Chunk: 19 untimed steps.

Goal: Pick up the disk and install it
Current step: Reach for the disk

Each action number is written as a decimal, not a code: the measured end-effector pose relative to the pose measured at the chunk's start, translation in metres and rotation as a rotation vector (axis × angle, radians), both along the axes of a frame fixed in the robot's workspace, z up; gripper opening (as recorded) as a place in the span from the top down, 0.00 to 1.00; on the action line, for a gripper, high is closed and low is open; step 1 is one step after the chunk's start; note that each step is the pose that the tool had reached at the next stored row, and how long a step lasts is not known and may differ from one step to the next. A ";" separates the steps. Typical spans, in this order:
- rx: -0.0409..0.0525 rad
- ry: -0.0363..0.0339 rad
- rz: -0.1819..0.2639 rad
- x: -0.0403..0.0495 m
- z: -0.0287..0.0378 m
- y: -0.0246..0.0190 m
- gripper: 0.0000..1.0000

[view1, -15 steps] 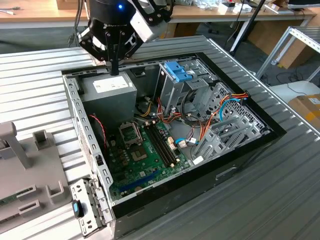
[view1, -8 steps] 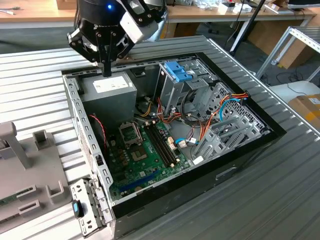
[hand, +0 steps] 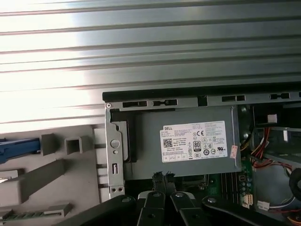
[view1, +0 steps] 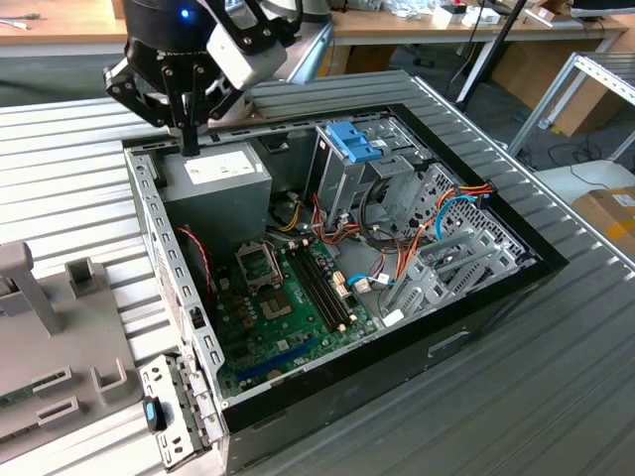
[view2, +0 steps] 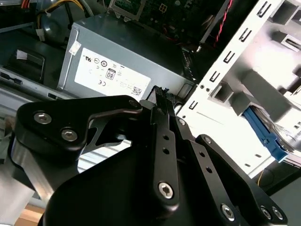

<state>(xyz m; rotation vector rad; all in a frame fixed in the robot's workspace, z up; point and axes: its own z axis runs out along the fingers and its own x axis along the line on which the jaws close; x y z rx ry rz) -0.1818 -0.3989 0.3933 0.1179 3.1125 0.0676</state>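
My gripper (view1: 189, 141) hangs over the back left corner of the open computer case (view1: 466, 327), its black fingers pressed together, shut with nothing between them. The fingertips (hand: 158, 178) hover just above the grey power supply (hand: 188, 146). Part of the disk shows in both wrist views as a bright blue carrier edge (view2: 262, 132) (hand: 18, 146), lying on the grey fixture (hand: 51, 174) beside the case, well away from the gripper (view2: 162, 96).
Inside the case are the green motherboard (view1: 288, 307), bundles of coloured cables (view1: 397, 248) and a tall metal drive cage topped by a blue clip (view1: 352, 139). The case stands on a ribbed metal table (view1: 60, 169). Wooden benches run along the back.
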 end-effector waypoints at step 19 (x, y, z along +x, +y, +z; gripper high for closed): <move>0.0000 0.0000 0.000 -0.1029 0.0000 0.0000 0.89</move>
